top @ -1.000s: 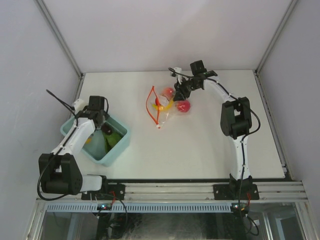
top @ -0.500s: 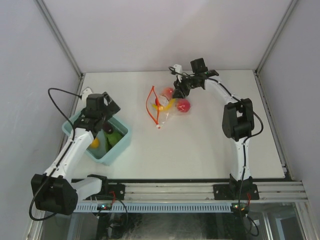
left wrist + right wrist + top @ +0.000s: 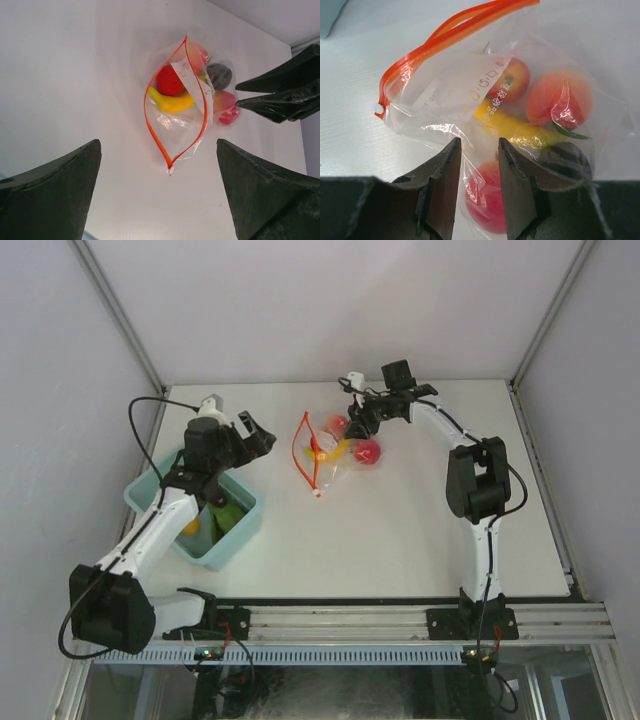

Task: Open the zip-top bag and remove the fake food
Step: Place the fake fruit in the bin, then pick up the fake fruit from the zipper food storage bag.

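Opened zip-top bag (image 3: 176, 127) of fake food lying on the far middle of the white table (image 3: 400, 530), between two grippers.

The light blue bin (image 3: 243, 528) sits at the near left, and the left arm hides part of its green (image 3: 228, 518) and yellow-orange (image 3: 190, 527) pieces. The left gripper (image 3: 254, 432) hangs empty between bin and bag, jaws spread wide. The right gripper (image 3: 477, 142) is at the bag's closed end, jaws a narrow gap apart with plastic across the gap; a real pinch cannot be made out. The orange zip strip (image 3: 149, 117) gapes in a leaf shape. Inside show a banana (image 3: 172, 102), a red fruit (image 3: 169, 81), a peach-coloured fruit (image 3: 222, 100) and a dark purple piece (image 3: 219, 75), blurred by crinkles. The white slider (image 3: 170, 171) sits at the near tip.
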{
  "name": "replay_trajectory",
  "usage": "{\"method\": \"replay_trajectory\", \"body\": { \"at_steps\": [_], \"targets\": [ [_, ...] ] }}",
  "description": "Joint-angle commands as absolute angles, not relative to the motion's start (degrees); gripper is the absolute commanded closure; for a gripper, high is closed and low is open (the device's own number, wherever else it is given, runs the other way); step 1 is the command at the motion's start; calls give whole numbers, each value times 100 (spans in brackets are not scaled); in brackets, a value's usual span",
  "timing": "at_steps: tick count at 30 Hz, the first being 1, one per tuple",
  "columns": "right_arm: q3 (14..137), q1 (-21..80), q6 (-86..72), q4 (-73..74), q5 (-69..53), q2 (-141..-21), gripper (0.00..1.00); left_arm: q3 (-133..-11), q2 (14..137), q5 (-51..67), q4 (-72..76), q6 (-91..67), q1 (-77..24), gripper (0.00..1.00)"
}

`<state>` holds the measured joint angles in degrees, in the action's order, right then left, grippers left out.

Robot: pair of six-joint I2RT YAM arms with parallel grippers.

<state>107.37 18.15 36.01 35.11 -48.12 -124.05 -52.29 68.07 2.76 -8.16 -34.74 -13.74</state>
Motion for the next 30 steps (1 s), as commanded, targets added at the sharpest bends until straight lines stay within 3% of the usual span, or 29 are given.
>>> {"method": "replay_trajectory", "body": {
  "at_steps": [1, 8, 14, 20, 25, 30],
  "targets": [
    [10741, 1836, 3574, 3204, -4903, -11936, 64, -5470, 7158, 903, -131, -3427, -1475, 0],
    [10707, 1819, 3553, 3158, -4886, -11922, 64, -5722, 7658, 1004, 53, -3329, -1572, 0],
    [10679, 1811, 3512, 3100, -4870, -11907, 64, -5934, 8183, 1315, 252, -3142, -1574, 11],
    [10644, 1786, 3360, 2948, -4787, -11892, 64, -6250, 8685, 1203, 250, -2589, -1751, 33],
    [10581, 1734, 3038, 2642, -4736, -11879, 64, -6705, 9095, 892, -117, -1963, -1942, 66],
    [10498, 1641, 2547, 2235, -4644, -11880, 64, -6985, 9450, 387, -358, -1326, -2128, 80]
  ]
}}
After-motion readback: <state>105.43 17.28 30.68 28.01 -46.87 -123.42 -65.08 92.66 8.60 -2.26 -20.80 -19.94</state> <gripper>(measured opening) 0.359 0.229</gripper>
